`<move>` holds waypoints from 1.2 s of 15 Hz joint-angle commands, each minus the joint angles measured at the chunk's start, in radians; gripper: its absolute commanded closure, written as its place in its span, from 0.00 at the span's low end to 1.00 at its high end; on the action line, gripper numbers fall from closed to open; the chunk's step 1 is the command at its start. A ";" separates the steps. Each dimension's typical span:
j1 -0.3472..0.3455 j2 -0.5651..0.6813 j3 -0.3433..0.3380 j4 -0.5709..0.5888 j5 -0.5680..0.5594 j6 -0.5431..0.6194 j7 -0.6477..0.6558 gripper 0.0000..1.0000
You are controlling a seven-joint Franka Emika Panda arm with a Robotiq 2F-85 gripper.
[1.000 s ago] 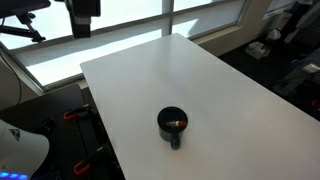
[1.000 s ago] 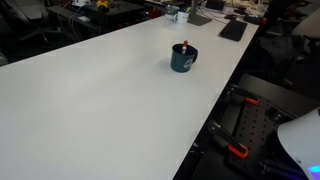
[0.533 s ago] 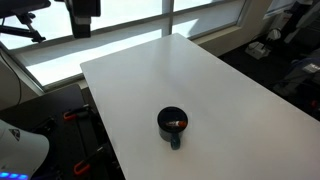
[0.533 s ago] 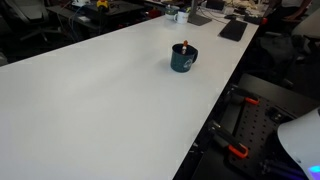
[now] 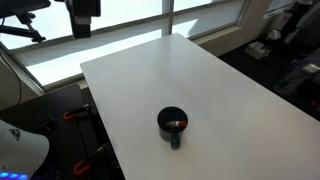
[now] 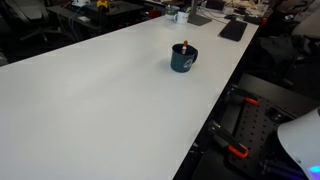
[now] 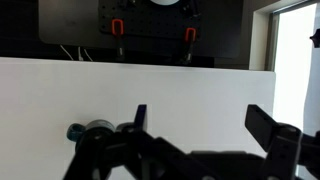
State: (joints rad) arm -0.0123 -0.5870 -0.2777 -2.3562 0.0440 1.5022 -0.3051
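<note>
The gripper is seen low in the wrist view, its 2 fingers spread apart and nothing held between them. The dark mug is found well apart from it, on the left, partly covered by the gripper body. The mug is placed upright on the white table, probably for easy reach. A small red thing inside the mug looks like a marker. Beyond the mug, 2 red clamps are seen.

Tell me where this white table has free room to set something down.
The table is bare almost everywhere: the wide stretch from the mug to the window end. Only the mug's spot, nearer one long edge, and part of the end away from the window are taken.
</note>
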 commanded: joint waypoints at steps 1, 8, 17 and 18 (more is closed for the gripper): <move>-0.030 0.006 0.023 0.002 0.010 -0.002 -0.013 0.00; -0.030 0.006 0.023 0.002 0.010 -0.002 -0.013 0.00; -0.056 0.110 -0.009 0.043 0.015 -0.002 -0.080 0.00; -0.060 0.138 -0.017 0.059 0.019 -0.002 -0.098 0.00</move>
State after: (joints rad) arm -0.0427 -0.4534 -0.3197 -2.2984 0.0543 1.5024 -0.3926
